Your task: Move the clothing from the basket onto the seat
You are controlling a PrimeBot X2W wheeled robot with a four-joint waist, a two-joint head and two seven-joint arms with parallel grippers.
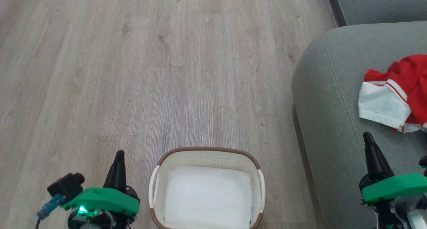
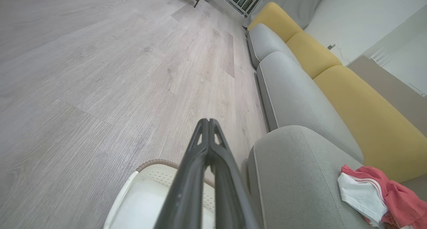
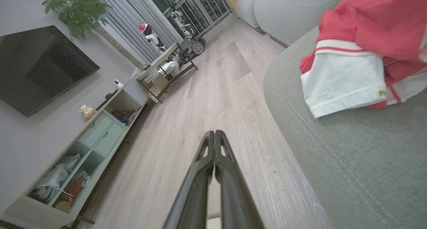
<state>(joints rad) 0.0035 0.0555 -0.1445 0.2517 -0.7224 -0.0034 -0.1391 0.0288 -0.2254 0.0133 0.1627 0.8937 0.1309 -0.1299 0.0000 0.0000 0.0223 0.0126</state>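
The red and white clothing (image 1: 398, 92) lies in a heap on the grey-green seat (image 1: 333, 105) at the right, also seen from the left wrist (image 2: 373, 195) and close up from the right wrist (image 3: 360, 55). The cream basket (image 1: 206, 189) stands on the floor at bottom centre, only its white bottom showing inside. My left gripper (image 1: 119, 154) is shut and holds nothing, left of the basket; its fingers (image 2: 208, 122) meet at the tips. My right gripper (image 1: 367, 135) hovers over the seat's front part, below the clothing, shut with nothing in it (image 3: 214, 133).
Pale wood floor (image 1: 150, 72) stretches ahead and to the left. The sofa carries yellow back cushions (image 2: 350, 99) and more grey seats (image 2: 290, 95). A TV (image 3: 40, 65), a low shelf unit (image 3: 83, 149) and a plant (image 3: 80, 9) line the far wall.
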